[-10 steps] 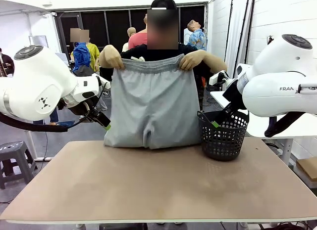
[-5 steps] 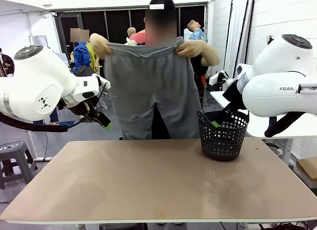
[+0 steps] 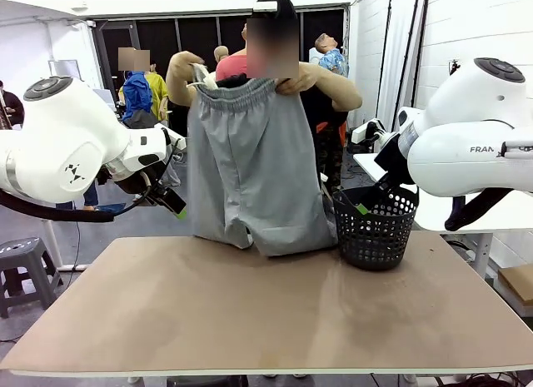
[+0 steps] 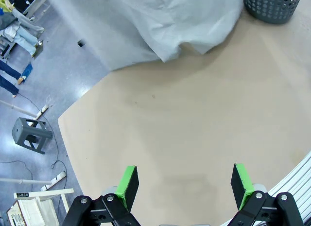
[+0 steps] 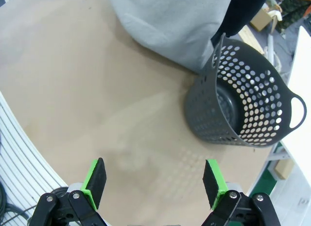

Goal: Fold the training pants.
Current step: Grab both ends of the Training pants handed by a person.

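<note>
Both pincers stand wide open and grip nothing: the left gripper and the right gripper each hover over bare table with their green pads well apart. The training pants hang at the far side of the table, held up by the gathered elastic waistband between one hand of the person and the other hand. The fabric is light grey, soft and matte, falling in long vertical folds. Its lower end slumps in a rounded bunch on the far edge of the table, just beside the black mesh plastic basket; whether cloth and basket touch cannot be told. The basket is round, perforated and tapers downward, with loop handles. The tabletop is a smooth tan board, faintly mottled. Beyond it lie a grey floor, a grey stool, a white wall and dark panels at the back. The pants hide the person's torso, and their leg ends are lost in the bunch.
</note>
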{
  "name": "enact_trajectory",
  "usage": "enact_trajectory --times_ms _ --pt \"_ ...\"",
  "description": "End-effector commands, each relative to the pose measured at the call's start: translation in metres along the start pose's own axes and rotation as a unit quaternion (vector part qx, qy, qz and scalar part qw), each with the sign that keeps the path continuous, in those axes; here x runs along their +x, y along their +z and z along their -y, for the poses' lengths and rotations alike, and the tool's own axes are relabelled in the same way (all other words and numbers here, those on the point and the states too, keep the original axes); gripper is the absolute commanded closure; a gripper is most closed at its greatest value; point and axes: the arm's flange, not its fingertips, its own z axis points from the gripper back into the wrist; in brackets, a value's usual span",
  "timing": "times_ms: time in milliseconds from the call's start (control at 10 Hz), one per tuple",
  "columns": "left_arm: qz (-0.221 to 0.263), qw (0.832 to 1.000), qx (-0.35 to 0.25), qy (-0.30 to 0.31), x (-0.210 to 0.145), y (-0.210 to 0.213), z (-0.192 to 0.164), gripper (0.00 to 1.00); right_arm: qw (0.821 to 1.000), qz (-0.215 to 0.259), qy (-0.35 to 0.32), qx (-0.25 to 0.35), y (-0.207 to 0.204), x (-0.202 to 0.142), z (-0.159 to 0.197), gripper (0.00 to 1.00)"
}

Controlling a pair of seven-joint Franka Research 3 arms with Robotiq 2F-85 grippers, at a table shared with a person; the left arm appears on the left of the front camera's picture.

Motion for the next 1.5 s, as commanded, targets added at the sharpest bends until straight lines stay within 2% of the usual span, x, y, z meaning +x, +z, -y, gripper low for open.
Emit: enact_trajectory --times_ms 0,1400 --pt "0.005 1.000 0.001 -0.004 0.0003 0.0005 0.0000 0.00 1.000 0.000 -0.001 0.000 -0.0001 -0.0002 0.0004 0.00" --pt "0.005 1.000 0.001 -0.004 0.0003 0.0005 0.0000 0.00 1.000 0.000 -0.001 0.000 -0.0001 -0.0002 0.0004 0.00"
